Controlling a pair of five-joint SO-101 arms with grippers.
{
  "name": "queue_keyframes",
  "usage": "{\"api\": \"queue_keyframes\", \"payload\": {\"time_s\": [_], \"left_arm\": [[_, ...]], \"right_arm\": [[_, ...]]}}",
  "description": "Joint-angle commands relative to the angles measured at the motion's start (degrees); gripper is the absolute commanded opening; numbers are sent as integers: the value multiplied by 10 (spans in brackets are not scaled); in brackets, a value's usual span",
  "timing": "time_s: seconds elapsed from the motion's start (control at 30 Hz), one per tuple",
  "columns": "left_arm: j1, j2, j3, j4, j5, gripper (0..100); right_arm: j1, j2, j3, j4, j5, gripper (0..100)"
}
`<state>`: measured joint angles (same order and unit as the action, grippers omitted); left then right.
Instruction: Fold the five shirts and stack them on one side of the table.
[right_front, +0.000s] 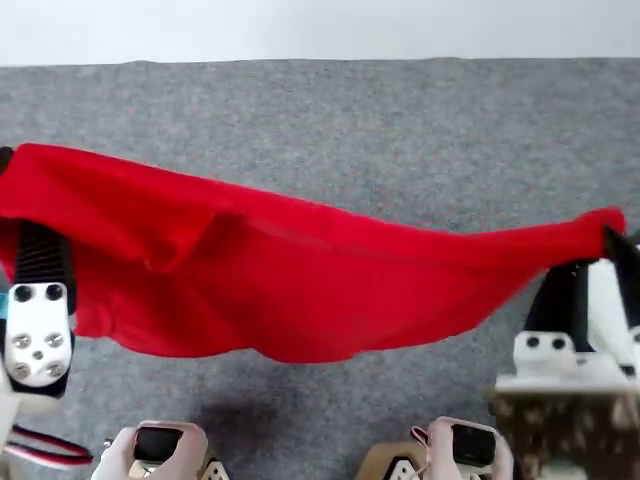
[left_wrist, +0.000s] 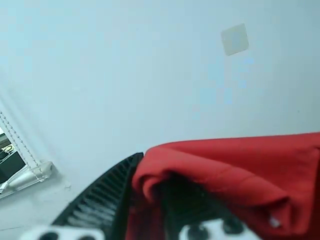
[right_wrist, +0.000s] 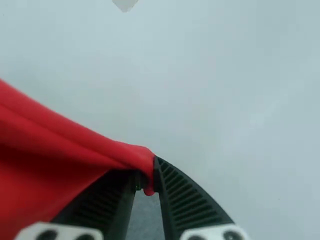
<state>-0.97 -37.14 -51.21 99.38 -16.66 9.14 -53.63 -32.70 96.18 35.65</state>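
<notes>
Shirt (right_front: 300, 290) stretches from left tool (left_wrist: 154, 175) to right tool (right_wrist: 149, 176).

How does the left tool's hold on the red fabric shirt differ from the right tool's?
The left tool is buried in a thick bunch of the red fabric shirt; the right tool pinches a thin corner at its tips. The shirt hangs broad by the left tool, narrow by the right tool. Both are shut on it, above the grey carpeted table.
</notes>
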Motion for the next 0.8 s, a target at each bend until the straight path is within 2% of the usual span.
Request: {"api": "queue_keyframes", "payload": {"time_s": [0.0, 0.2, 0.43, 0.6, 0.77], "left_arm": [[-4, 0, -32, 10, 1, 2], [-4, 5, -34, 10, 0, 2], [-4, 49, 106, -7, 3, 2], [-3, 110, 259, -98, 3, 2], [-3, 182, 393, -252, 2, 2]], "right_arm": [[-6, -8, -28, -3, -4, 11], [-6, -8, -23, 1, -8, 11], [-9, 67, 76, -10, -11, 12], [-54, 138, 223, -97, -36, 12], [-78, 203, 388, -300, -34, 12]]}}
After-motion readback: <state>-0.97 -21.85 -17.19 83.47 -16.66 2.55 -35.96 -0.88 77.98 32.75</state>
